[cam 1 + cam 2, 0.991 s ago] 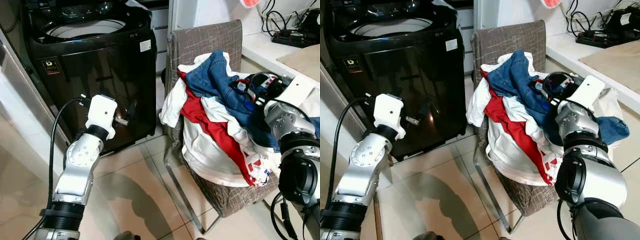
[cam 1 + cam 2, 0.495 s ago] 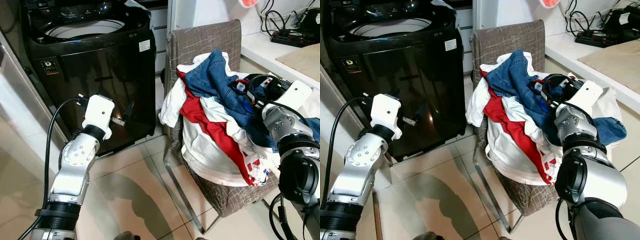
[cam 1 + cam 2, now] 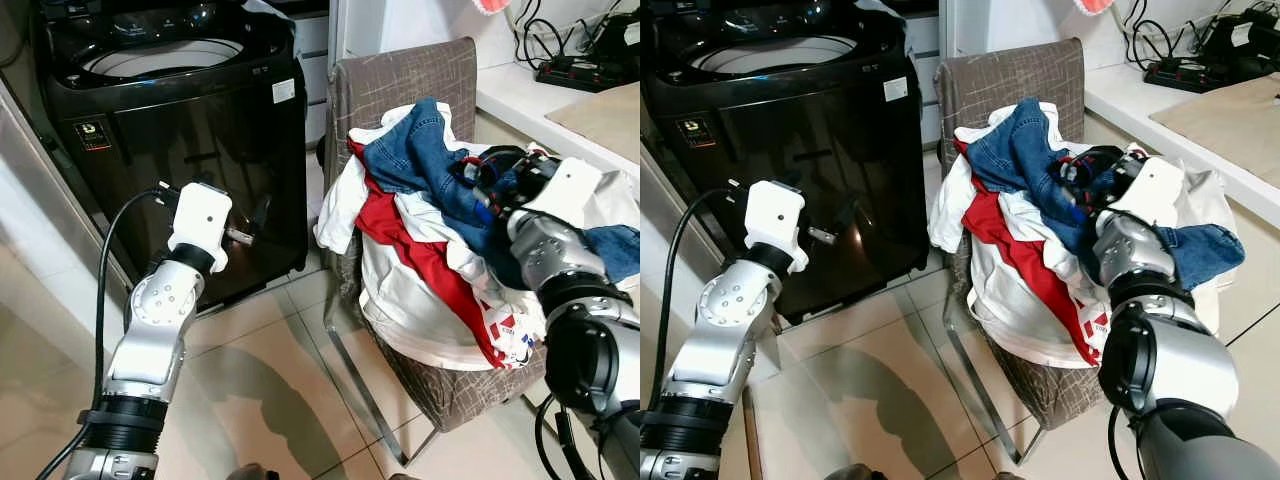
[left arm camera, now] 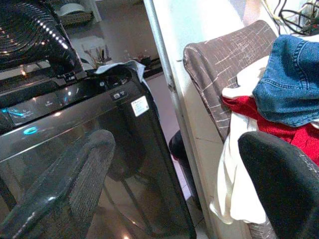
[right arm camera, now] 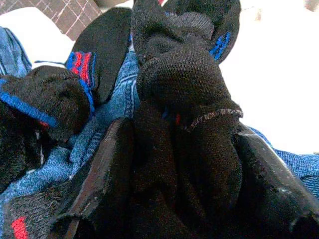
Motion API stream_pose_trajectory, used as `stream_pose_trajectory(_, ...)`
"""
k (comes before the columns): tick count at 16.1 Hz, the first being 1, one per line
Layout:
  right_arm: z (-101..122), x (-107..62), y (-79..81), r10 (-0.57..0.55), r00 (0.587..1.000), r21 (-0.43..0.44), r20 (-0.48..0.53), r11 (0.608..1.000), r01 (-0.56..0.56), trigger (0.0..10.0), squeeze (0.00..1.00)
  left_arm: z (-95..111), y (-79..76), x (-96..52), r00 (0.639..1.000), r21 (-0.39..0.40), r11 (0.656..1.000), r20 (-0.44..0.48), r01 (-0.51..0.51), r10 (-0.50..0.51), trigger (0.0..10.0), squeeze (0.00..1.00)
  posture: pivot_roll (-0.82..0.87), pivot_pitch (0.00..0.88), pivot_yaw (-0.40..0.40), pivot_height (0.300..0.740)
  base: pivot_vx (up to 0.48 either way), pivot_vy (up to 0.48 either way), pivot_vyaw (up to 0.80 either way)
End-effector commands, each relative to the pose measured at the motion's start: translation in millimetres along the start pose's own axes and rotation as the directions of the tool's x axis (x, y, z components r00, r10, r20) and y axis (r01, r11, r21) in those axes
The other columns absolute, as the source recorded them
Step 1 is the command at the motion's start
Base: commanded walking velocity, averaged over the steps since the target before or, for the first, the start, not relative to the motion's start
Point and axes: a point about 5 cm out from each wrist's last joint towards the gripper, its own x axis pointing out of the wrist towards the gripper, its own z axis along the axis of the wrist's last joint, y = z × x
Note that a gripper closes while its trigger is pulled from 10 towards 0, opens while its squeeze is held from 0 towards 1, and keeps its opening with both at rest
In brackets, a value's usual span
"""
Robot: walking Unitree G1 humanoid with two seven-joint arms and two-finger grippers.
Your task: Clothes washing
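Note:
A heap of laundry lies on a grey chair: blue jeans, a red garment and white clothes. On top of the jeans are black socks with blue and red stripes. My right gripper is down in the heap, open around one black sock bunched between its fingers. The black top-loading washing machine stands left of the chair, with its drum uncovered. My left gripper hangs open in front of the machine's front panel, holding nothing.
A white counter runs along the right behind the chair, carrying a power strip and cables. Bare tiled floor lies in front of the machine and chair. A black cable loops off my left arm.
My right gripper has edged left across the heap with its fingers open. The left arm stays about where it was. The camera has shifted slightly.

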Motion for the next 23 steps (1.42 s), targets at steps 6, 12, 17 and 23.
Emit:
stream_pose_trajectory(6, -15, -1.5, 0.5, 0.032, 0.999, -0.033, -0.016, 0.999, -0.033, 0.0, 0.0, 1, -1.3, 6.6, 1.0, 0.005, 1.0, 0.008, -0.006, 0.006, 10.0, 0.0, -0.04, 0.0, 0.006, 0.732, 0.0, 0.0, 0.0)
stream_pose_trajectory(12, 14, -7.6, 8.2, 0.059, 0.968, -0.211, 0.244, 0.977, -0.006, 0.0, 0.0, 0, -2.1, 8.0, 1.0, 0.008, 1.0, 0.01, -0.006, 0.006, 10.0, 0.0, -0.05, 0.0, 0.004, 0.732, 0.0, 0.0, 0.0)
stream_pose_trajectory(17, 23, -18.6, 9.4, 0.09, 0.92, -0.304, 0.381, 0.952, 0.034, 0.0, 0.0, -1, -6.6, 7.0, 1.0, 0.001, 1.0, 0.014, 0.0, 0.0, 10.0, 0.0, -0.05, 0.0, 0.005, 0.732, 0.0, 0.0, 0.0)
stream_pose_trajectory(23, 26, -52.8, 65.6, 0.457, 0.747, -0.467, 0.482, 0.856, -0.222, 0.0, 0.0, -12, 3.8, 10.3, 0.98, -0.032, 0.982, -0.078, -0.188, 0.185, 10.0, 0.0, -0.05, 0.0, -0.002, 0.732, 0.0, 0.0, 0.0)
